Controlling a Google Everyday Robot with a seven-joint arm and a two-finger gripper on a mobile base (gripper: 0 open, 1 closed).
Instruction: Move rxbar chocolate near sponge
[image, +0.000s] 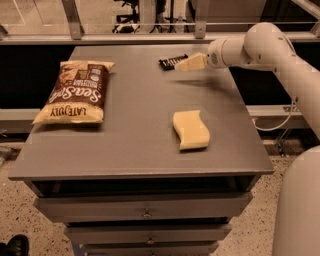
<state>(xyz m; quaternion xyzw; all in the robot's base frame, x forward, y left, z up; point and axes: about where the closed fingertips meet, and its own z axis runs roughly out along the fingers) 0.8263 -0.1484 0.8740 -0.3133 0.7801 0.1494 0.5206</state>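
Observation:
The rxbar chocolate (172, 61), a small flat black wrapper, lies near the far edge of the grey table (135, 145), right of centre. My cream-coloured gripper (186, 63) reaches in from the right and sits just right of the bar, its tip over the bar's right end. The pale yellow sponge (190, 130) with wavy sides lies flat at the right middle of the table, well in front of the bar and gripper.
A large brown-and-cream chip bag (75, 92) lies on the left side of the table. My arm (265, 47) spans in from the right above the table's far right corner. Drawers (145, 210) run below the front edge. A railing (150, 37) stands behind.

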